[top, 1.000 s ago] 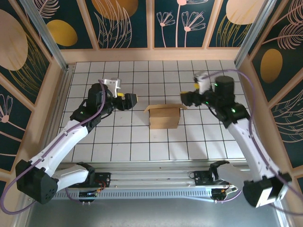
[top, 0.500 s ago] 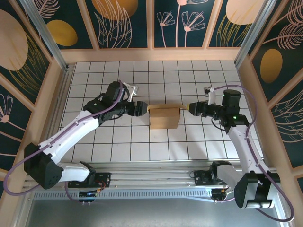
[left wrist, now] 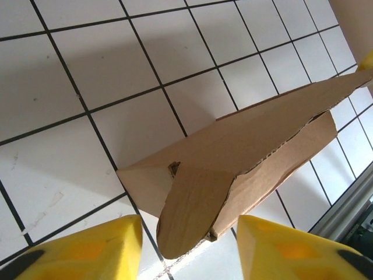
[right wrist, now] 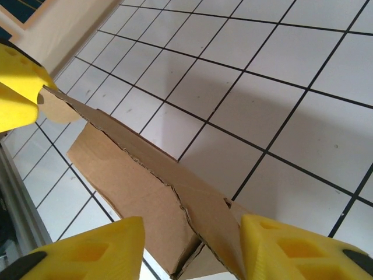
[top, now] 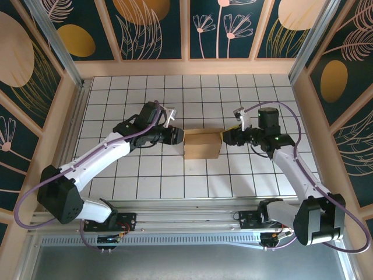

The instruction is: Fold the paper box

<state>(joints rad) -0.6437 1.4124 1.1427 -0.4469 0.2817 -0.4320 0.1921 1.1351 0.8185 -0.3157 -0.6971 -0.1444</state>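
Note:
The brown paper box (top: pixel 202 146) stands in the middle of the tiled table, its top flaps lying almost flat. My left gripper (top: pixel 178 137) is at its left end and my right gripper (top: pixel 224 136) at its right end. In the left wrist view the box (left wrist: pixel 256 134) has a rounded end flap hanging between the yellow fingers (left wrist: pixel 87 251) of the left gripper (left wrist: pixel 189 256); the jaws are open, with gaps on both sides. In the right wrist view the box (right wrist: pixel 134 175) has its end corner between the open jaws of the right gripper (right wrist: pixel 192 251); one finger (right wrist: pixel 291 245) touches a flap.
The white tiled table (top: pixel 145 175) is walled by wooden panels at the back (top: pixel 186 67) and at both sides. A metal rail (top: pixel 186 207) with the arm bases runs along the near edge.
Both grippers have moved inward from beside the box to its two ends, and their jaws have narrowed. The box's end flaps still stick out.

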